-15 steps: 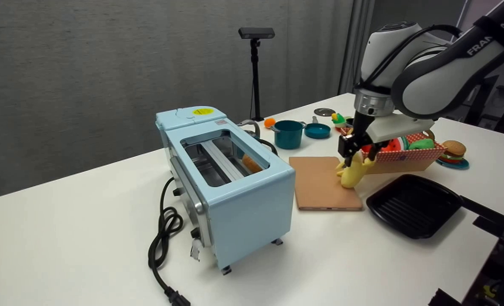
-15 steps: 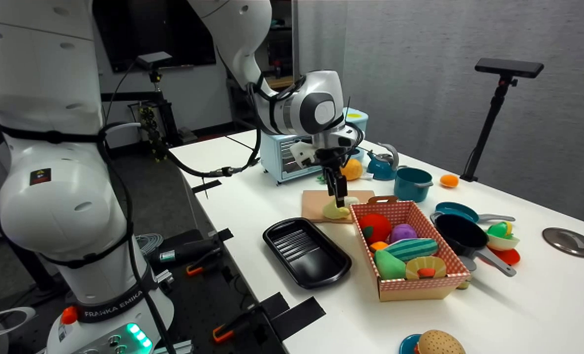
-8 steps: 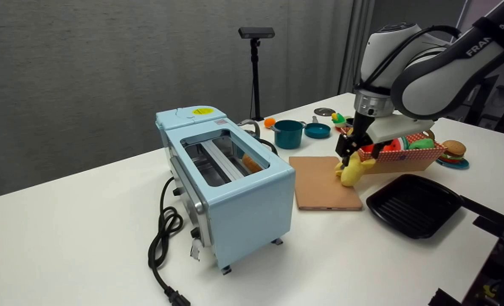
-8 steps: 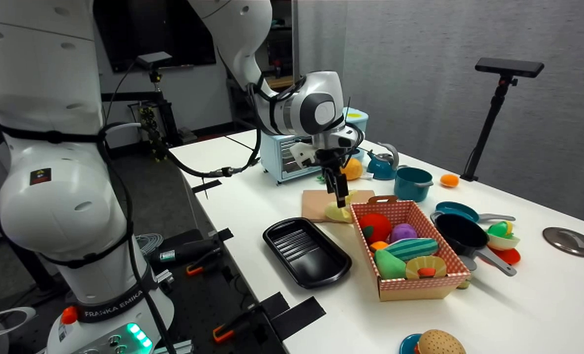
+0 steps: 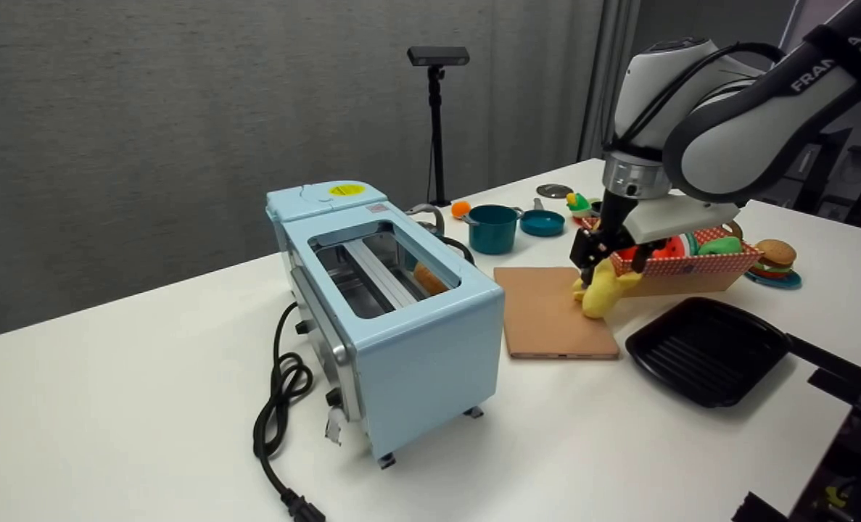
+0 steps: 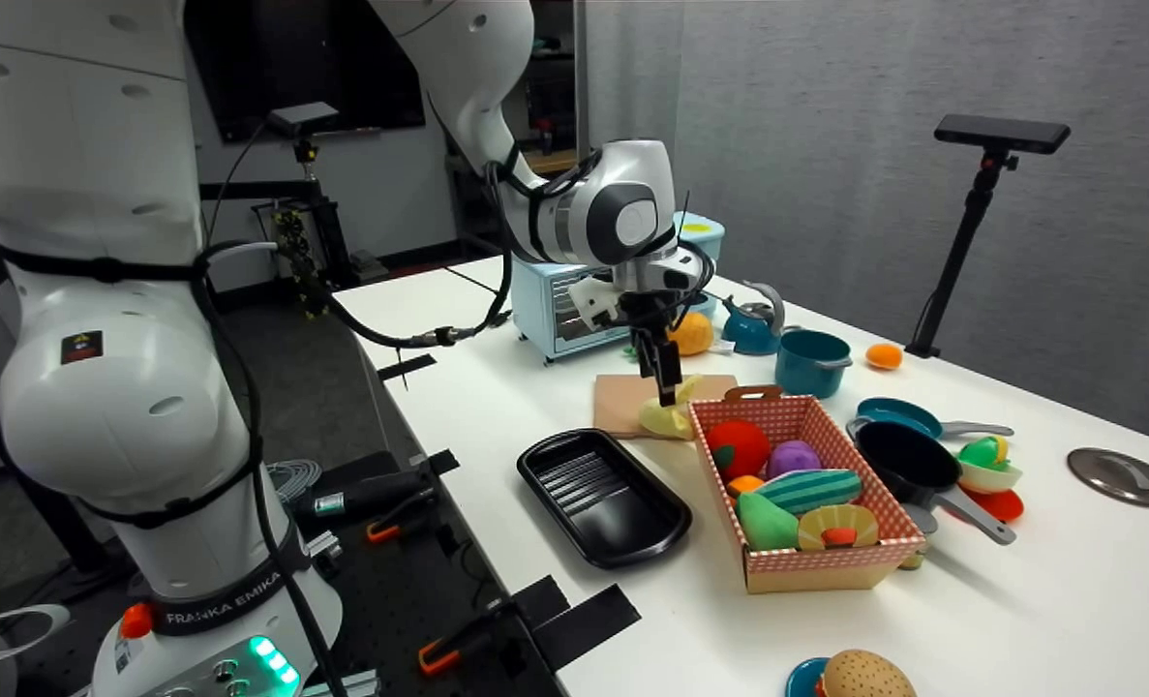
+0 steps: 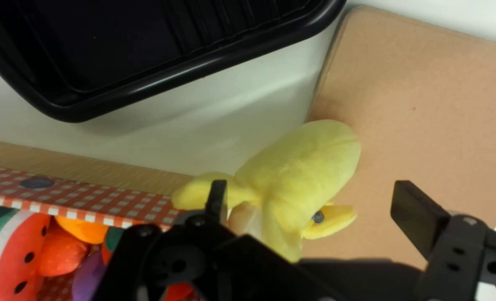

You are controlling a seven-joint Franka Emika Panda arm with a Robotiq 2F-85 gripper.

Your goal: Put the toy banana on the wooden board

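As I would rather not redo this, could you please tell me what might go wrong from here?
The toy banana is only partly over the wooden board, across its edge, so it might slip off. In the wrist view, one finger of the open hand overlaps a peel flap; lifting could drag the banana. The checkered box stands close by; a sideways move might bump it.
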